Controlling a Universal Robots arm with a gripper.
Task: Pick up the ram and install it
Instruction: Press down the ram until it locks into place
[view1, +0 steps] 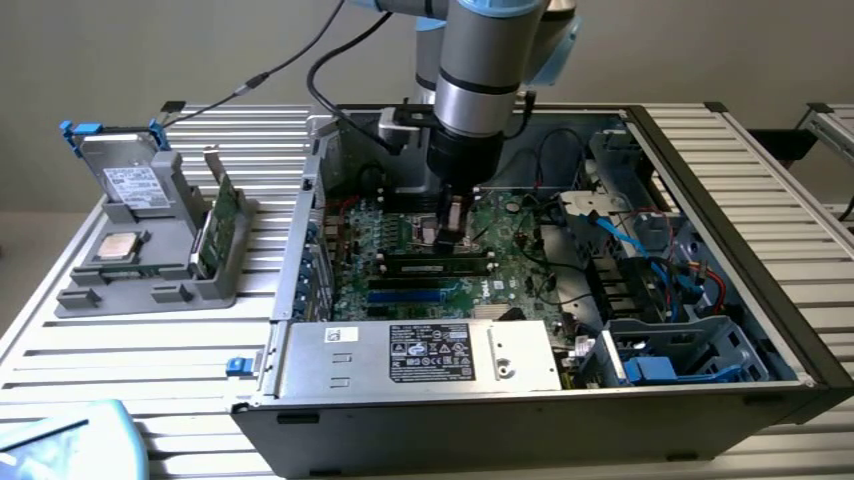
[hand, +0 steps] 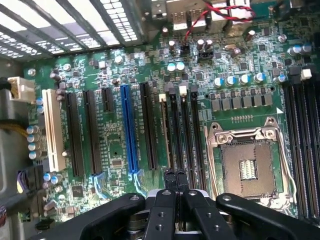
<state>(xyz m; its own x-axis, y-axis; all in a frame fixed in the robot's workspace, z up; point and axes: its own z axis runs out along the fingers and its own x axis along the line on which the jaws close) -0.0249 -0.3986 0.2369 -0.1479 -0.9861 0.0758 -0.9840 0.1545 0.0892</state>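
- While I watch from the remote console, the nearest thing in the exterior view is the open computer case (view1: 534, 430) on the slatted metal table (view1: 134, 350); its silver power supply (view1: 427, 352) fills the front edge
- Just behind that lies the green motherboard (view1: 400, 235); a blue slot (view1: 407, 296) sits closest to the power supply, and the ram (view1: 434, 266) lies lengthwise along a slot just beyond it, looking seated rather than loose
- Through the wrist view I see the ram (hand: 164, 135) edge-on, a thin strip standing in the slot between the long black slots and the memory bank; the blue slot (hand: 128, 130) is a few rows off, the empty processor socket (hand: 247, 167) on the other side
- Directly above the board hangs the gripper (view1: 454, 238); on the wrist view the gripper (hand: 175, 181) has its two black fingers (hand: 170, 176) pressed together, holding nothing, their tips just beside one end of the ram; I cannot tell whether they touch it
- Rising behind is the silver arm (view1: 487, 60), upright over the middle of the case
- Off to the exterior view's left, outside the case, a grey holder (view1: 160, 280) carries a green card (view1: 220, 225) on edge, a square processor chip (view1: 120, 245) and a drive (view1: 134, 180)
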